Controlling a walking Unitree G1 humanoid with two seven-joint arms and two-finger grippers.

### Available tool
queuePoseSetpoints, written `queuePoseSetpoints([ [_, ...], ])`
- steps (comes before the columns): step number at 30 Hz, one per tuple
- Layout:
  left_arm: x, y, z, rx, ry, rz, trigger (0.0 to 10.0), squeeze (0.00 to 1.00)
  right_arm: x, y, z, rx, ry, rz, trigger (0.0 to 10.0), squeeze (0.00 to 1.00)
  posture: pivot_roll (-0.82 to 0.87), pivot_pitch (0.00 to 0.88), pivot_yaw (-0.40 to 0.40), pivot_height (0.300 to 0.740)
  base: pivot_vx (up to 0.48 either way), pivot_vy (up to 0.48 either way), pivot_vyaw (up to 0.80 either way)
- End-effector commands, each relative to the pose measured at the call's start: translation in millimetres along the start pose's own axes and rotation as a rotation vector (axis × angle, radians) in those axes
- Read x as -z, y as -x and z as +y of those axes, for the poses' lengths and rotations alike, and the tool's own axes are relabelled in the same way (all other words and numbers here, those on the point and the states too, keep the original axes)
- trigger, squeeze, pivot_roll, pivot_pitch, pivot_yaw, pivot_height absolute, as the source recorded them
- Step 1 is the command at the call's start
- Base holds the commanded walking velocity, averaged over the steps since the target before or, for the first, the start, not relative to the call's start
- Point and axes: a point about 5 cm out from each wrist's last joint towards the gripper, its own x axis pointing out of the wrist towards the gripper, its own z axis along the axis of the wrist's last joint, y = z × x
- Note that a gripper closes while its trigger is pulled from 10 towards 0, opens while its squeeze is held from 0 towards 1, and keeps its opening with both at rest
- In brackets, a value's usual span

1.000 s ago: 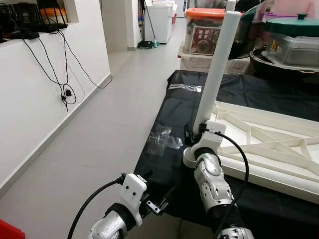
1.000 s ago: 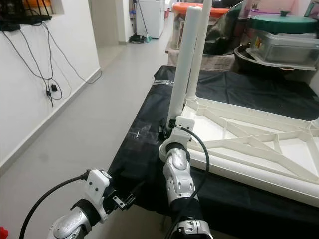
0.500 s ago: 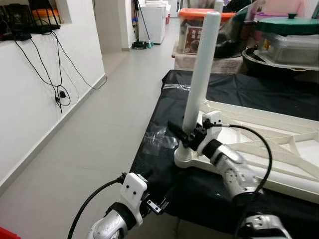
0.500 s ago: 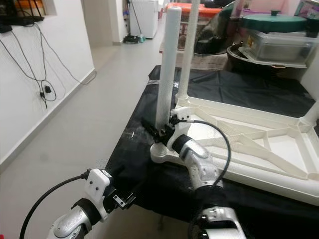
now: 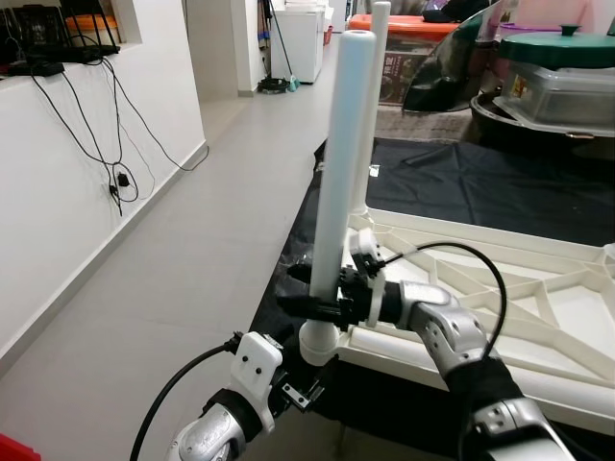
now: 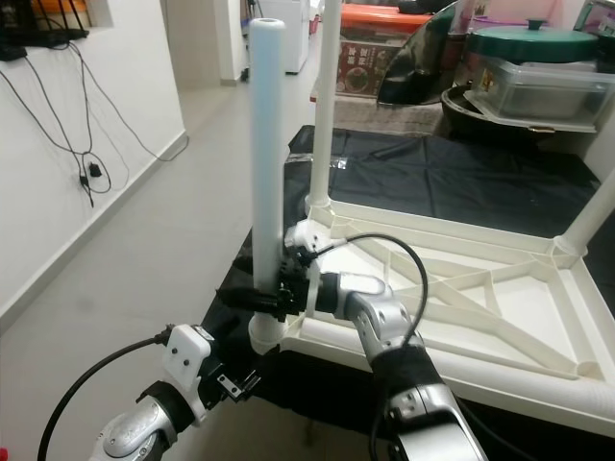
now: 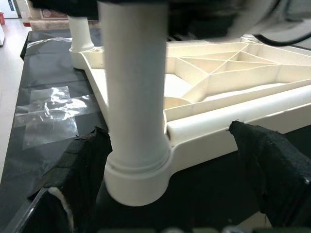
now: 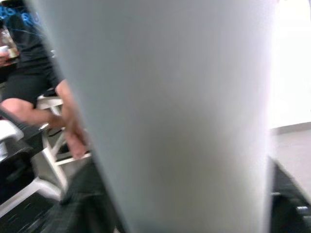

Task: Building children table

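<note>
An upturned white children's table top [image 5: 500,317] lies on a black cloth [image 5: 452,173], ribs facing up. A tall white leg [image 5: 341,182] stands in its near left corner socket. My right gripper [image 5: 322,305] reaches in from the right and is shut on this leg just above the socket; the right wrist view has the leg [image 8: 170,116] pressed up close. Another leg [image 5: 377,58] stands behind it, and a third [image 6: 588,223] rises at the far right. My left gripper [image 5: 303,394] hangs low before the cloth's edge, open, its fingers [image 7: 80,165] spread wide either side of the socket [image 7: 138,174].
A white wall with dangling cables [image 5: 120,144] runs along the left of a tiled corridor [image 5: 221,192]. Storage boxes [image 5: 413,48] and a lidded pot [image 5: 562,67] crowd the back. Clear tape [image 7: 53,114] lies on the cloth. A seated person [image 8: 63,111] appears behind the leg.
My right arm swung from in front of the leg round to its right, and the fingers now wrap it above the socket. The camera shifted. The left arm kept still.
</note>
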Motion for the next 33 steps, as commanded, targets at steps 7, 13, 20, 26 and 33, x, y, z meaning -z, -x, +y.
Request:
queuePoseSetpoints([
  [7, 5, 1.6, -0.2, -0.007, 0.005, 0.024, 10.0, 0.00, 0, -3.4, -7.5, 0.152, 0.025, -0.029, 0.0, 0.00, 0.06, 0.000, -0.044, 0.740, 0.000, 0.000, 0.00],
  [13, 5, 2.2, -0.7, -0.004, 0.009, 0.026, 10.0, 0.00, 3, 2.3, -19.0, 0.465, 0.029, -0.084, 0.0, 0.00, 0.05, 0.000, -0.039, 0.740, 0.000, 0.000, 0.00],
  [20, 6, 2.3, -0.8, 0.003, 0.013, 0.029, 10.0, 0.00, 12, 20.5, -34.1, 1.033, 0.010, -0.113, 0.0, 0.00, 0.04, 0.000, -0.033, 0.740, 0.000, 0.000, 0.00],
  [26, 7, 2.0, -1.7, 0.010, 0.012, 0.033, 10.0, 0.00, 20, 34.9, -21.2, 1.617, -0.078, -0.214, 0.0, 0.00, 0.05, 0.000, -0.038, 0.740, 0.000, 0.000, 0.00],
  [33, 7, 1.5, -2.4, 0.008, 0.013, 0.031, 10.0, 0.00, 19, 25.8, -17.6, 1.705, -0.136, -0.260, 0.0, 0.00, 0.06, 0.000, -0.048, 0.740, 0.000, 0.000, 0.00],
])
